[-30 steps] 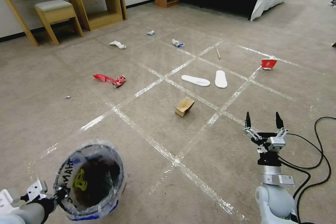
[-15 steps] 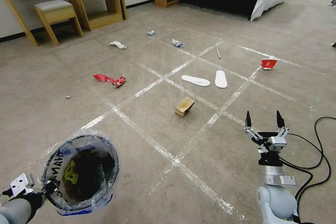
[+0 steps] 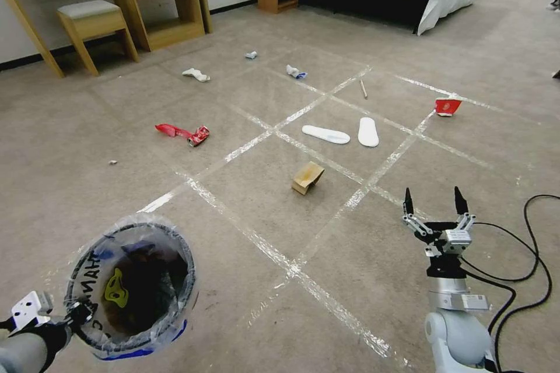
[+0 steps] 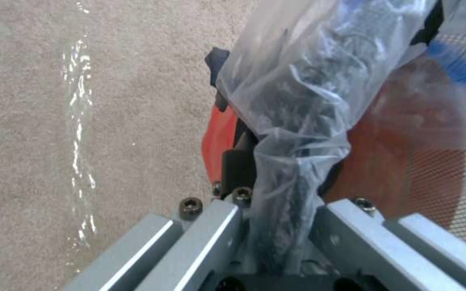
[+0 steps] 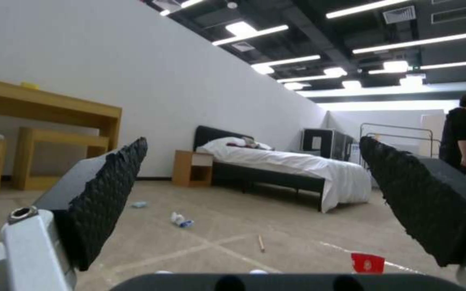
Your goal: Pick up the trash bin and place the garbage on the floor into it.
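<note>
bright, even light comes from the ceiling strip lights point(image 5: 276, 64), so shadows on the carpet point(image 3: 87, 198) are faint. the tape lines point(image 3: 274, 250) throw white glare. in the left wrist view the plastic bag point(image 4: 308, 93) is soft with blur, and the head view bows near its edges.

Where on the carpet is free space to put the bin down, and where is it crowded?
Bare carpet lies between the trash bin and the right end effector, nearer than the cardboard box. Another bare patch lies beyond the right end effector, short of the red carton. It is crowded around the two slippers and the stick.
</note>
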Available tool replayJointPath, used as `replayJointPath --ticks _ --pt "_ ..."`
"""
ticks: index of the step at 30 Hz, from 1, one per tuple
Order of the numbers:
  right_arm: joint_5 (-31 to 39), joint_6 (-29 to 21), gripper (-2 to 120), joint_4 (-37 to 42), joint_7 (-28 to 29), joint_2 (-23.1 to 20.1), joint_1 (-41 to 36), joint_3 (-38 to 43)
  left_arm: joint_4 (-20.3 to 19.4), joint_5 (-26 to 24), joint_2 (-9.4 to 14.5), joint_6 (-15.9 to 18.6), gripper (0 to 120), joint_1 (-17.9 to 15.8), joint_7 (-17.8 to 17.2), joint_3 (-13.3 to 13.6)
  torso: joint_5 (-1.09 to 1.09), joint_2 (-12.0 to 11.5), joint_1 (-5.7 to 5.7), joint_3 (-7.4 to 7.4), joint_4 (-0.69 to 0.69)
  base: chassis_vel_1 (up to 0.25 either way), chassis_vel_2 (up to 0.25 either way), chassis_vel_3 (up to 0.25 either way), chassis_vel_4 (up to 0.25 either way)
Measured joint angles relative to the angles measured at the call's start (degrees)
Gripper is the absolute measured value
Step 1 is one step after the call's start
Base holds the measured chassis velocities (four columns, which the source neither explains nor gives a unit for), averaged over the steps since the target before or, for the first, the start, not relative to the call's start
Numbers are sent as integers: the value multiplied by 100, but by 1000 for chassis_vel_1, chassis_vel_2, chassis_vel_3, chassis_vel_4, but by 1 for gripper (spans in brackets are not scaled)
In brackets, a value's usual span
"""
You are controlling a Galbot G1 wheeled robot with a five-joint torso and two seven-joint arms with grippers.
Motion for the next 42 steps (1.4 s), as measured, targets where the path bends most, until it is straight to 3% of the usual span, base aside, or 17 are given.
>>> replayJointPath --ticks 42 --pt "-68 21 100 -69 -23 29 69 7 179 -101 17 -5 0 -220 12 108 0 0 0 0 0 -97 94 94 -99"
